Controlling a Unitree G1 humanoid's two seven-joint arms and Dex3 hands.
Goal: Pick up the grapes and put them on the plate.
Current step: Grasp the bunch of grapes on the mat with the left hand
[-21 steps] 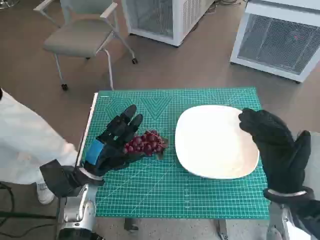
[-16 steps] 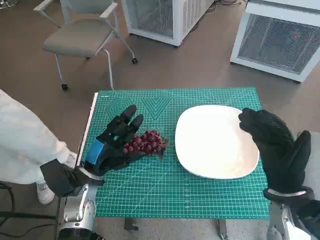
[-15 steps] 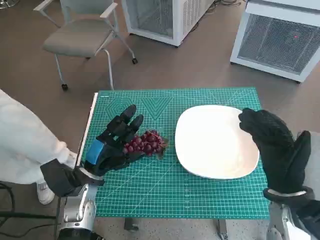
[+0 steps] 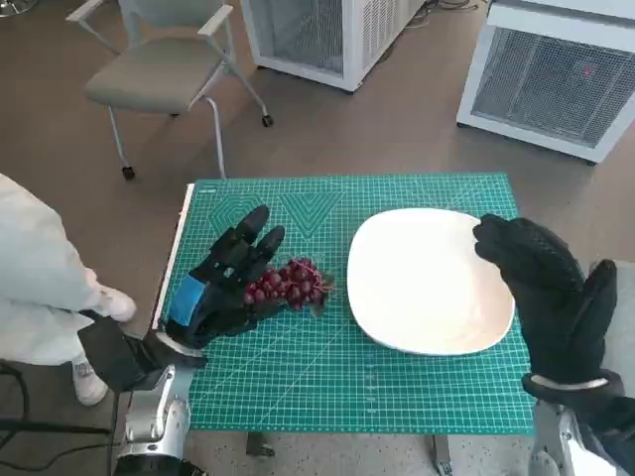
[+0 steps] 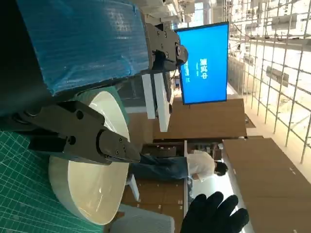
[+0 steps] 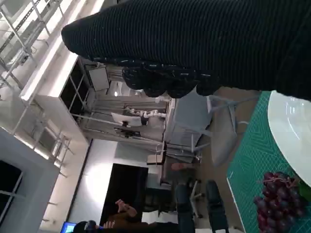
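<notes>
A bunch of dark red grapes [image 4: 291, 283] lies on the green cutting mat [image 4: 327, 367], just left of the white plate [image 4: 427, 283]. My left hand [image 4: 220, 285] hovers above the mat by the grapes' left side, its fingers [image 4: 254, 238] stretched out past them and holding nothing. My right hand [image 4: 544, 283] hovers over the plate's right rim, empty. The left wrist view shows the taped hand [image 5: 77, 48], the plate [image 5: 92, 194] and the gloved right hand [image 5: 214, 213], but no grapes. In the right wrist view the grapes [image 6: 279, 199] lie beside the plate [image 6: 291, 121] under the glove [image 6: 194, 39].
A person in white [image 4: 40, 288] stands close to the table's left edge, one shoe [image 4: 111, 302] by my left forearm. A grey chair [image 4: 164, 69] and two white cabinets [image 4: 327, 30] [image 4: 556, 79] stand on the floor beyond the table.
Both hands and the grapes stay where they were. The person at the left has shifted, and a shoe now shows near the table's left edge.
</notes>
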